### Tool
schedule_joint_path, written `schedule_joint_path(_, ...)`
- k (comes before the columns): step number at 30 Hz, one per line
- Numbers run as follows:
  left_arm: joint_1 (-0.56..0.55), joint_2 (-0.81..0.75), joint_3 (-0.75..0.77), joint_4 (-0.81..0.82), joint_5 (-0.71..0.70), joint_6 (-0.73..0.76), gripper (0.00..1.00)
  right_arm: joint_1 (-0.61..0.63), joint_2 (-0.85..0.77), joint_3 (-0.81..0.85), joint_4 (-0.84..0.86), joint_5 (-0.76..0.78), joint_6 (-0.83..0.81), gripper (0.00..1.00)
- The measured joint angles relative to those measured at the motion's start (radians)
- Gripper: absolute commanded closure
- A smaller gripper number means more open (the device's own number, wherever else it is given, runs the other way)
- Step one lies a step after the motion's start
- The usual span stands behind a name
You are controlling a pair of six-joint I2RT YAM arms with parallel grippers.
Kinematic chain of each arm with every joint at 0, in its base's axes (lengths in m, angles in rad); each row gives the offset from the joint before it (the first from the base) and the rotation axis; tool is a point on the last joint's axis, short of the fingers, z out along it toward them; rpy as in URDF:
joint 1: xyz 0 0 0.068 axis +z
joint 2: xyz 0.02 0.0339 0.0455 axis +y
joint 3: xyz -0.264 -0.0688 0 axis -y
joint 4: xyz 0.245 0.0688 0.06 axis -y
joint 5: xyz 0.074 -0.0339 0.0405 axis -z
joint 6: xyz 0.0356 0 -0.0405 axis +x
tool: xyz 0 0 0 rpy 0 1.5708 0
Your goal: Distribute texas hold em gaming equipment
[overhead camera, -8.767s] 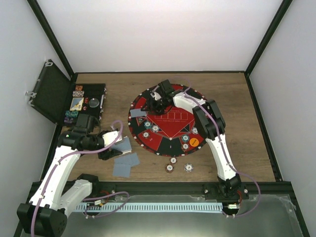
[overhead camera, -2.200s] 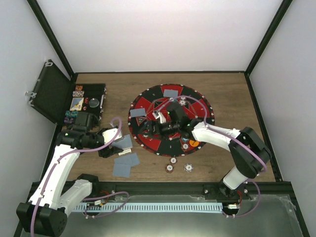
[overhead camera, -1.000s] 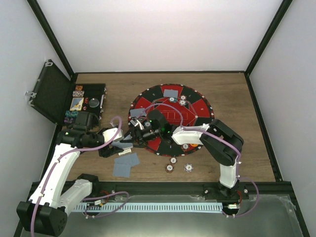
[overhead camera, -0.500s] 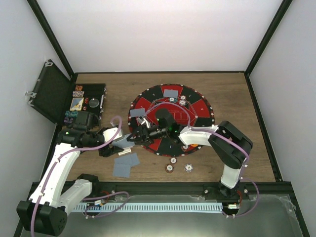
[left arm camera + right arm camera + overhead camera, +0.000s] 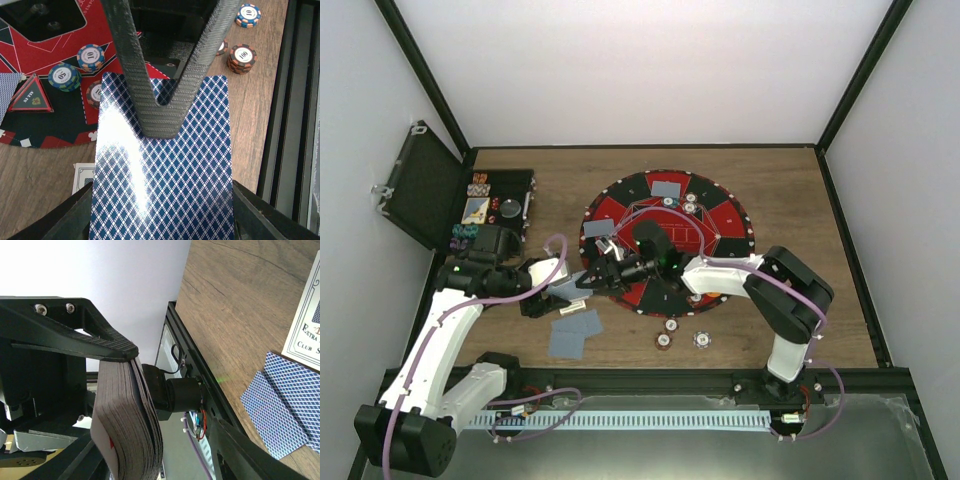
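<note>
My left gripper [image 5: 552,290] is shut on a thick deck of playing cards [image 5: 567,289], held just off the left edge of the round mat [image 5: 720,215]. In the left wrist view the deck's blue-diamond back [image 5: 160,180] fills the frame between my left gripper's [image 5: 162,212] sides. My right gripper [image 5: 586,281] reaches across the mat to the deck. It is open [image 5: 177,390], with one ribbed finger [image 5: 157,117] lying on the top card and the deck's edge [image 5: 127,425] between its jaws. Single cards lie on the mat [image 5: 665,188] [image 5: 599,228]. Three more cards [image 5: 575,330] lie on the table.
The open black case [image 5: 502,205] with chips stands at the left, its lid [image 5: 420,185] up. Chip stacks [image 5: 672,331] [image 5: 701,340] sit on the table by the mat's near edge, and chips [image 5: 90,55] and an "ALL IN" triangle [image 5: 31,97] sit on the mat.
My right gripper has swung left across the mat to the deck and set a finger on the top card. A card now lies on the mat's far sector. My left arm has barely moved.
</note>
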Motion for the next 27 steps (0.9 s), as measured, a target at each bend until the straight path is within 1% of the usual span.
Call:
schedule_joint_path(3, 0.0, 0.0, 0.0, 0.0, 0.0, 0.0, 0.96, 0.002, 0.0, -0.001, -0.008, 0.0, -0.005, 0.52)
schedule_joint_path(11, 0.0, 0.006, 0.0, -0.004, -0.008, 0.001, 0.96, -0.025, -0.044, -0.038, -0.005, 0.004, -0.023, 0.79)
schedule_joint_path(18, 0.0, 0.006, 0.0, -0.003, -0.009, 0.001, 0.96, -0.038, -0.092, -0.056, -0.025, 0.02, -0.027, 0.94)
schedule_joint_path(22, 0.0, 0.006, 0.0, -0.003, -0.01, 0.001, 0.96, -0.039, -0.114, -0.056, -0.044, 0.028, -0.033, 0.99)
schedule_joint_path(27, 0.0, 0.006, 0.0, -0.003, -0.011, 0.001, 0.96, -0.054, -0.163, -0.074, -0.083, 0.042, -0.049, 0.99)
